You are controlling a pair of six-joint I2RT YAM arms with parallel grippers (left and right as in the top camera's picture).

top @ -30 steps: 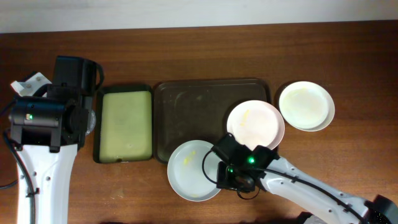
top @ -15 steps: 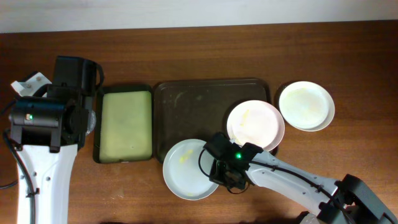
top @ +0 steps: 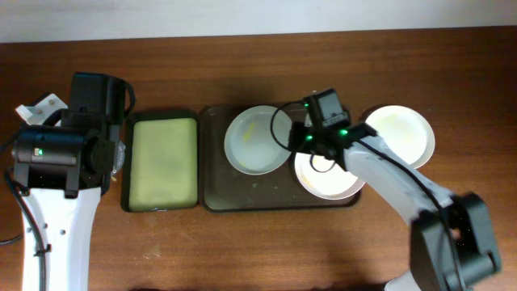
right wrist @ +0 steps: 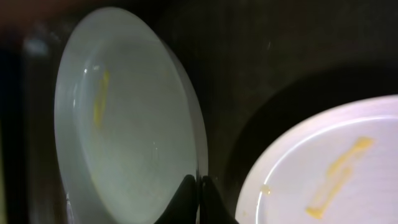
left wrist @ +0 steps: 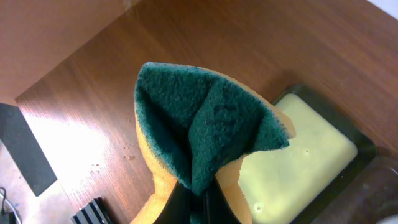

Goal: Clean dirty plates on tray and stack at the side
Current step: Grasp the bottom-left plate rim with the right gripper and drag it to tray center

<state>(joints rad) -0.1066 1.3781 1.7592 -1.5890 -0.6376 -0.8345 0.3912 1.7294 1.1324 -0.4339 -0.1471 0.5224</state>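
Squeezing a folded sponge (left wrist: 205,124), left pincer (left wrist: 199,198) appears only wrist-side.

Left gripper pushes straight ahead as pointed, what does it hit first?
Left gripper carries a sponge, which likely lands first on the wooden table beside the yellow-green tray; depth unclear.

This looks like a robotics lab bench staged for dishwashing rather than a working kitchen. Two black-and-white robot arms, the left arm (top: 48,202) and the right arm (top: 380,166), each showing a green status light (top: 36,151), work at a brown wooden table (top: 242,250) against a plain pale wall (top: 242,16). The kitchen props are few: three yellow-smeared plates (top: 257,139), a dark brown tray (top: 212,162), a green-and-yellow sponge (left wrist: 205,137).
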